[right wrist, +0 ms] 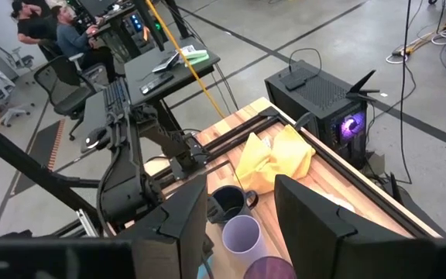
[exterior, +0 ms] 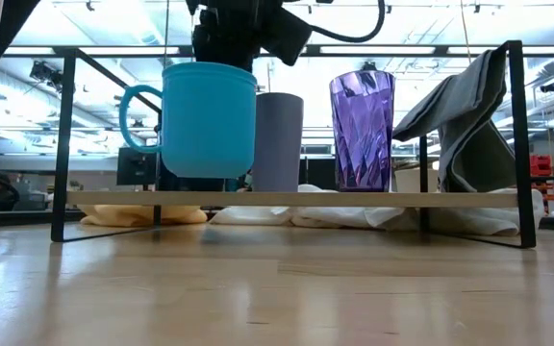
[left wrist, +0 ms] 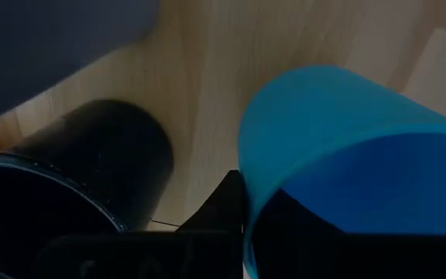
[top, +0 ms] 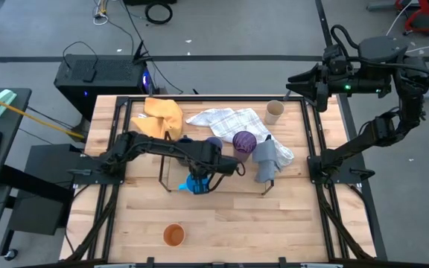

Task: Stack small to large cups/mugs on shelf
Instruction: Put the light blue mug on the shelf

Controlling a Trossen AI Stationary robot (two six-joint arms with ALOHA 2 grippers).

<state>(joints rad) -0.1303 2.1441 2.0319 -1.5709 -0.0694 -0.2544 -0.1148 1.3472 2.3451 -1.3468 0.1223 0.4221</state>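
Nearest the camera in the low view, the bright blue mug (exterior: pixel 208 117) hangs just above the shelf (exterior: pixel 287 199) board at its left end, gripped at the rim by the left gripper (top: pixel 203 179), fingers closed on the wall. Lavender cup (exterior: pixel 278 141) and purple cup (exterior: pixel 362 129) stand to its right, the lavender one just beside it. Orange cup (top: pixel 173 235) waits on the near table (top: pixel 289 223); tan cup (top: pixel 274 112) stands far right. Right gripper (right wrist: pixel 238 213) idles raised at the far right, fingers apart. Risk: lowering off-line may knock the lavender neighbour, or a tilted release may tip the mug.
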